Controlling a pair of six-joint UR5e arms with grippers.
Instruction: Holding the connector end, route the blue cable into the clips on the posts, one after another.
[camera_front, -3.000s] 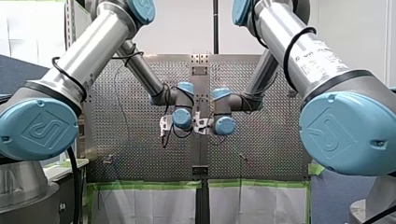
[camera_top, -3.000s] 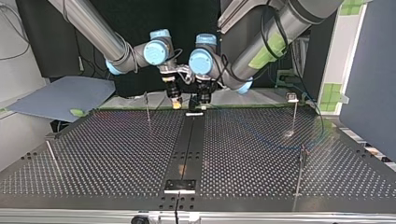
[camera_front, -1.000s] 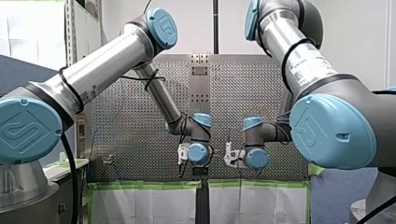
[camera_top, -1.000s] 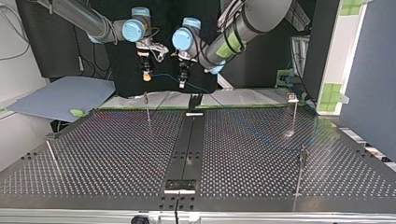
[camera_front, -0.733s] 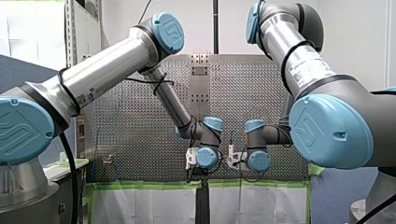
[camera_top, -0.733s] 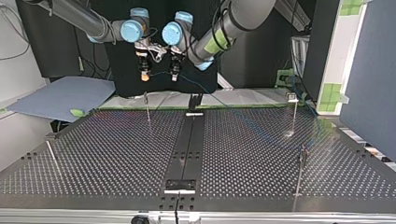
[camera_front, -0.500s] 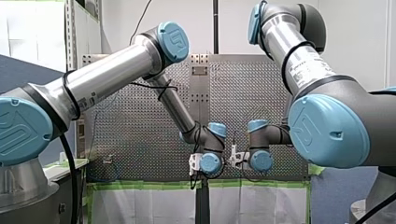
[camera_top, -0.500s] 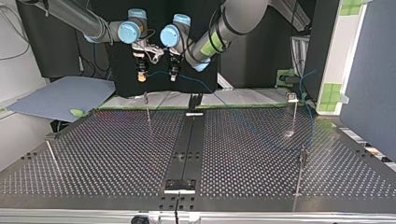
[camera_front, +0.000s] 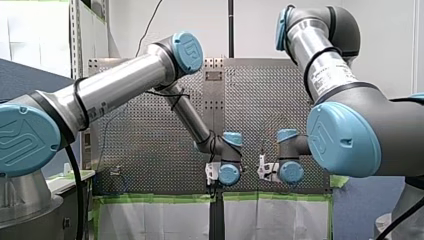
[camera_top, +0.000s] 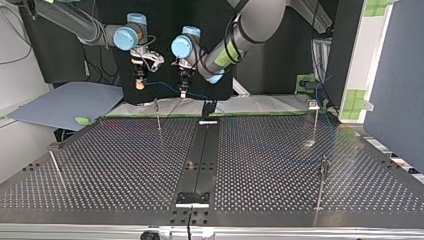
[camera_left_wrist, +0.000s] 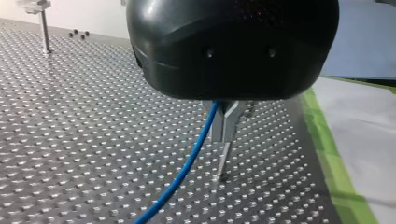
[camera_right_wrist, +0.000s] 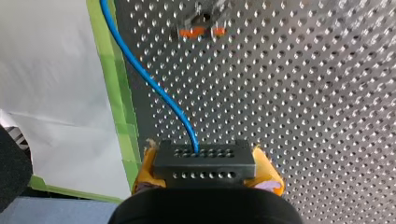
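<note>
Both grippers slid toward 9 o'clock, top view, blue cable (camera_top: 165, 86) strung between. Our right gripper (camera_top: 139, 85) clamps connector (camera_right_wrist: 204, 163); left gripper (camera_top: 183, 91) pinches cable. Post (camera_top: 158, 115) at cable's 6 o'clock; we judge clipping next.

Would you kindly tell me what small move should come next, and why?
My right gripper holds the connector, my left gripper grips the blue cable, and the span between them seems to hang above the nearest post's clip, so I would probably lower both together toward it.
</note>
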